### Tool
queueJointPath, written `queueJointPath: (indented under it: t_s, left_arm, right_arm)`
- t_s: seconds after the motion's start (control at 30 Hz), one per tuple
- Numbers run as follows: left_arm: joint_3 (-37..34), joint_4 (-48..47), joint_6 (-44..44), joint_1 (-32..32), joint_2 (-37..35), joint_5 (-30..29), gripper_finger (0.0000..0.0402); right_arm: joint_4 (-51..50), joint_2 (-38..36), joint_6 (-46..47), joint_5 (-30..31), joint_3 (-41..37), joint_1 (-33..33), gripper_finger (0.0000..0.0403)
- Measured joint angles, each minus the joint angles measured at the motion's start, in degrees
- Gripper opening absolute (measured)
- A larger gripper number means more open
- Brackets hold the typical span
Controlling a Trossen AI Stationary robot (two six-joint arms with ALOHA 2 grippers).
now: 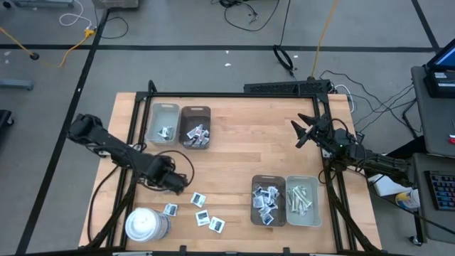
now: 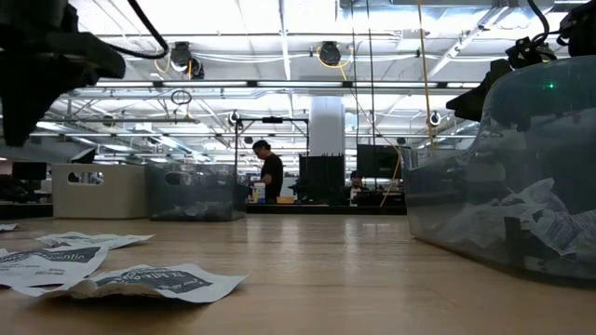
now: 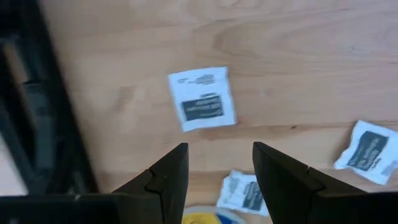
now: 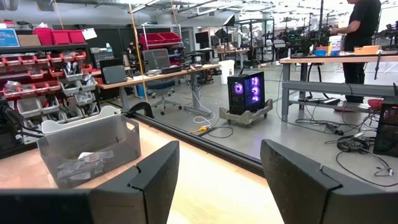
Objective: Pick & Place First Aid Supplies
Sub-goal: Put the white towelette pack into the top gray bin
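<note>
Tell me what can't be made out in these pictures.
- High view: the print on the loose packets is too small to read, and the left hand is too dark to show its fingers.
- Low view: the near tray has cloudy walls that blur its contents, and both hands are cut off at the top edge.
- Left wrist view: one packet is partly hidden behind the left hand's fingers.
- Right wrist view: the person's head is cut off at the top.
</note>
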Motion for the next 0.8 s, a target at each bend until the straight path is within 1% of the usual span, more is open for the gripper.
queueJointPath:
  t_s: [0.13, 0.3, 0.5, 0.67, 0.8]
  left_arm:
    - [-3.4, 5.9, 0.5, 0.2, 0.1, 0.2, 0.0184]
    - [-8.5, 11.7, 0.4, 0.8, 0.1, 3.0, 0.0184]
    - [-13.4, 16.6, 0.5, 0.9, 0.1, 3.4, 0.0184]
    - [-18.4, 24.5, 0.4, 0.9, 0.1, 4.1, 0.0184]
    - [-19.6, 25.9, 0.5, 0.9, 0.0, 4.3, 0.0184]
  right_arm:
    - [0.0, 0.0, 0.0, 0.0, 0.0, 0.0, 0.0220]
    - [0.0, 0.0, 0.0, 0.0, 0.0, 0.0, 0.0222]
    - [0.0, 0.0, 0.0, 0.0, 0.0, 0.0, 0.0219]
    - [0.0, 0.0, 0.0, 0.0, 0.0, 0.0, 0.0221]
    - [0.0, 0.0, 0.0, 0.0, 0.0, 0.0, 0.0221]
